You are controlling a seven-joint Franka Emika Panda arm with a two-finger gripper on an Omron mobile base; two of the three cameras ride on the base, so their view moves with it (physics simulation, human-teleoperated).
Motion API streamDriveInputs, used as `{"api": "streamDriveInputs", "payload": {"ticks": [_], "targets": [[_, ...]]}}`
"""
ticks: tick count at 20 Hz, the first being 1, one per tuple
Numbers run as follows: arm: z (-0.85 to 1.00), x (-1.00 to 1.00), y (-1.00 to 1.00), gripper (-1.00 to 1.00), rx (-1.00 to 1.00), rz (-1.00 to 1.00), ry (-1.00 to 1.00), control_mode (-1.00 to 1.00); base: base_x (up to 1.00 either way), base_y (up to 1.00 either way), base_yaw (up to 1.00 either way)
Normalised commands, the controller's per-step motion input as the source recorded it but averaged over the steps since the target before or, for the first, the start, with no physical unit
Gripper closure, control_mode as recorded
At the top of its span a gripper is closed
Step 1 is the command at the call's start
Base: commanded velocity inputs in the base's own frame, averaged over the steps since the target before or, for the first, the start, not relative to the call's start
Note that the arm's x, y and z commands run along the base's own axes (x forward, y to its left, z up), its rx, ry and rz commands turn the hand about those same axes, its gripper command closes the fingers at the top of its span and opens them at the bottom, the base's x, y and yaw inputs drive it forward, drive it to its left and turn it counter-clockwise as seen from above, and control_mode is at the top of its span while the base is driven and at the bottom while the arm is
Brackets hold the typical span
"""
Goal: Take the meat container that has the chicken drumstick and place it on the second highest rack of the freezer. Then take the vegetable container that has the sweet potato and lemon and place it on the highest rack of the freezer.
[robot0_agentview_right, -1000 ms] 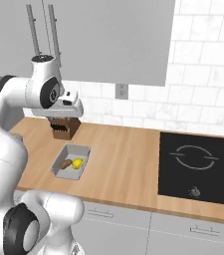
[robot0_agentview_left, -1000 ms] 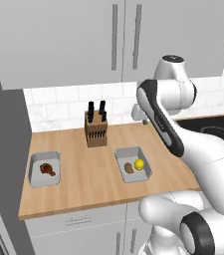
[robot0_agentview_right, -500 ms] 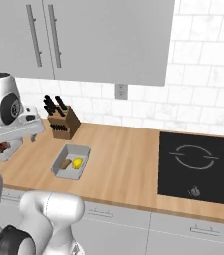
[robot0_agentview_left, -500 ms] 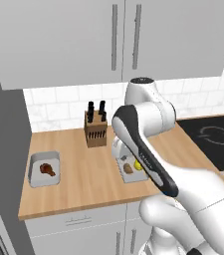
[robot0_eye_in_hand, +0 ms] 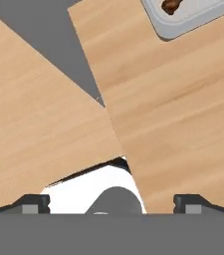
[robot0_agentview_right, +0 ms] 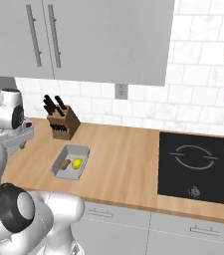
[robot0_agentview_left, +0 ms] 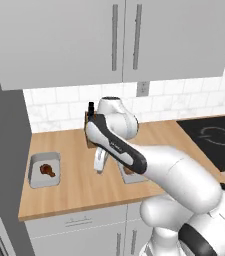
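Your claw [robot0_eye_in_hand: 111, 201] hangs spread wide over bare bench [robot0_eye_in_hand: 183, 114], its two dark fingertips [robot0_eye_in_hand: 31, 203] standing far apart at the bottom of the hand view, with nothing between them. In the left base view you can see the claw [robot0_agentview_left: 99, 162] pointing down at the wood, between the two containers.

To its left sits the meat container [robot0_agentview_left: 44, 169], a shallow light-grey rectangular tray near the bench's left end. In it lies the chicken drumstick [robot0_agentview_left: 47, 170], a small reddish-brown lumpy piece, far smaller than the tray. In the hand view one rounded corner of that tray [robot0_eye_in_hand: 193, 17] shows at the top, with a bit of the drumstick [robot0_eye_in_hand: 171, 6] at the edge.

The vegetable container [robot0_agentview_right: 71, 162], a like grey tray, sits in front of the knife block [robot0_agentview_right: 64, 122]. It holds the sweet potato [robot0_agentview_right: 64, 164], oval and orange-brown, touching or just beside the bright-yellow lemon [robot0_agentview_right: 76, 163].

The grey side of the freezer [robot0_agentview_left: 1, 165] stands at the bench's left end; its racks are hidden from you. No writing can be read anywhere.
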Motion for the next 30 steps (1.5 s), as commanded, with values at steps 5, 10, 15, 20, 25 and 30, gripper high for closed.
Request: {"api": "streamDriveInputs", "payload": {"ticks": [5,10,15,20,25,30], "targets": [[-0.64,0.48,1.0,-1.0,-0.05,0.29,0.06,-1.0,0.0,0.0,0.0],[-0.23,0.05,0.99,-1.0,-0.16,0.02,0.0,-1.0,0.0,0.0,0.0],[-0.08,0.03,0.67,-1.0,-0.07,0.06,-0.1,-1.0,0.0,0.0,0.0],[-0.09,0.32,0.38,-1.0,-0.03,0.03,-0.15,-1.0,0.0,0.0,0.0],[-0.19,0.76,0.11,-1.0,-0.01,0.0,-0.05,-1.0,0.0,0.0,0.0],[-0.46,0.64,0.31,-1.0,-0.09,0.0,0.0,-1.0,0.0,0.0,0.0]]}}
